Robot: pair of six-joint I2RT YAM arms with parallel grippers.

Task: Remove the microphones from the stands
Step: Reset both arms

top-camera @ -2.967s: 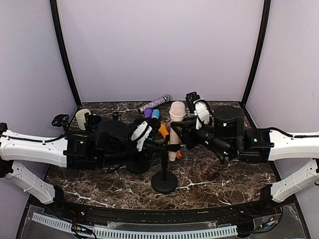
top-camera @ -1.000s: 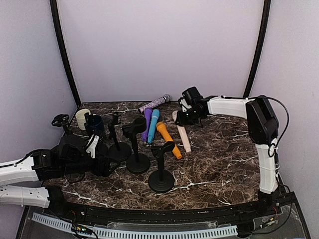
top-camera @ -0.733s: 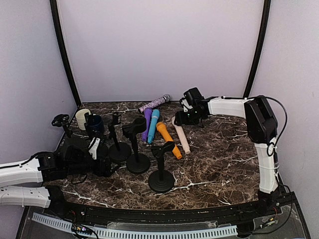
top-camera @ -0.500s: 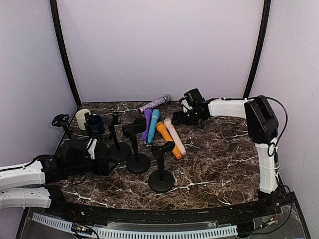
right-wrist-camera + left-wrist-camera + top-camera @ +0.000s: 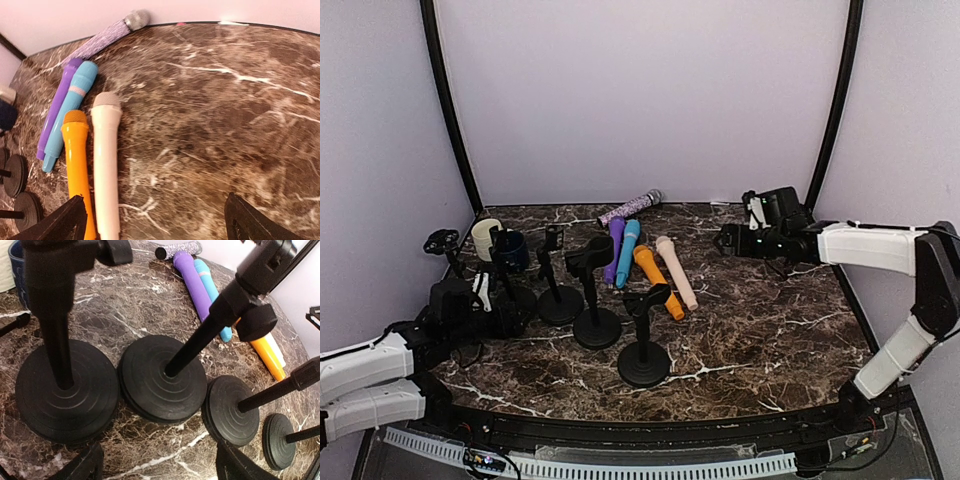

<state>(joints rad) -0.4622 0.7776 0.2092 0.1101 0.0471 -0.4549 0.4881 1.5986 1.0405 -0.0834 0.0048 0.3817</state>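
In the left wrist view, the upper parts of the microphone stands (image 5: 162, 382) are running past the frame edges, and the nearest post at left is blurring. A clamp knob (image 5: 256, 322) is hiding part of the orange microphone (image 5: 266, 354), so the cream microphone (image 5: 276, 346) is showing only a sliver beyond it. The top left corner is cutting the blue cup (image 5: 15, 260). The bottom edge is cutting the fingers of the left gripper (image 5: 159, 467).

In the right wrist view, the bottom edge is cutting both microphone handles and the fingers of the right gripper (image 5: 160, 220). The posts of two stand bases (image 5: 15, 176) are leaving the left edge.
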